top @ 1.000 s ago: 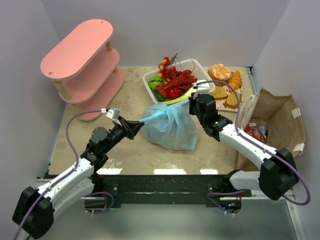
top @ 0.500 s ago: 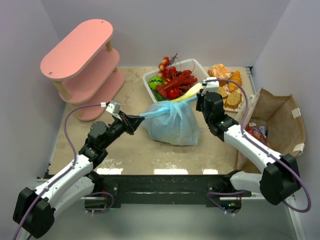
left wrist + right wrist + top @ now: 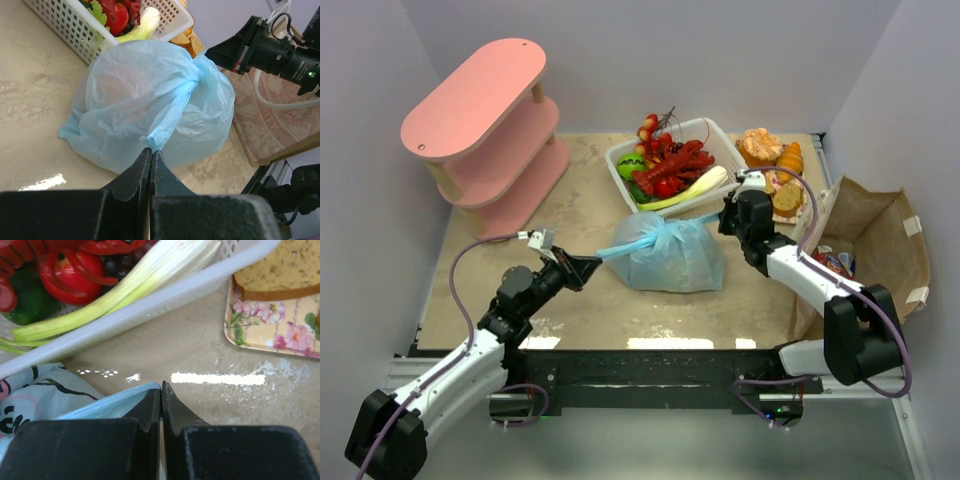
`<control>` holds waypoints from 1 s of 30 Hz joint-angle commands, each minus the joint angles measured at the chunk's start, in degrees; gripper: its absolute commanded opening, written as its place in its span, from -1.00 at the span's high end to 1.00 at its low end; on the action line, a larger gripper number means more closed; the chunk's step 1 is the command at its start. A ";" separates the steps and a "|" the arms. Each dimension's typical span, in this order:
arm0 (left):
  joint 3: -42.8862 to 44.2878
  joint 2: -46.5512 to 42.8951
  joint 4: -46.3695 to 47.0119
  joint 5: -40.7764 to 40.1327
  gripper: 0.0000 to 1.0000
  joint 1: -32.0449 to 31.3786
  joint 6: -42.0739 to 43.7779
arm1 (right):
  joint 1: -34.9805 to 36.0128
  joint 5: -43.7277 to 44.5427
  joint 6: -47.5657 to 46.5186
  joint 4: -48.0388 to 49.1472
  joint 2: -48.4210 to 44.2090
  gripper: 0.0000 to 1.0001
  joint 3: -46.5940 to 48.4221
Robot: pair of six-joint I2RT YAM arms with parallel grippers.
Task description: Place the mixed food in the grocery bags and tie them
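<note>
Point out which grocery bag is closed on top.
The light-blue plastic bag mid-table, its top bunched into a knot; the brown paper bag on the right stands open.

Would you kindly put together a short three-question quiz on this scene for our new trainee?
1. True or false: the left gripper and right gripper each pinch a strand of the blue bag.
2. Where is the lobster? A in the blue bag; B in the basket; C in the right gripper.
3. What does the bread rest on?
Key: 1 true; 2 B; 3 the flowered tray.
</note>
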 commanded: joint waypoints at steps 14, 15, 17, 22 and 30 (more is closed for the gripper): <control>7.48 2.77 -4.88 -1.77 1.00 2.78 6.82 | -9.46 1.21 -7.74 2.99 -3.07 1.00 4.42; 10.28 3.57 -5.67 -0.89 0.71 2.87 7.71 | -9.37 -1.27 -7.83 2.20 -3.25 0.96 5.22; 13.45 5.85 -8.92 -0.36 0.29 2.78 10.34 | -9.37 -5.14 -8.71 0.17 -3.86 0.11 7.23; 29.96 12.62 -22.51 -0.53 -0.99 2.78 18.42 | -9.37 -16.13 -10.46 -4.04 -10.18 -0.97 10.49; 56.85 27.92 -36.78 2.80 -1.00 2.78 29.42 | -9.45 -19.92 3.73 -29.17 -6.68 -0.97 25.87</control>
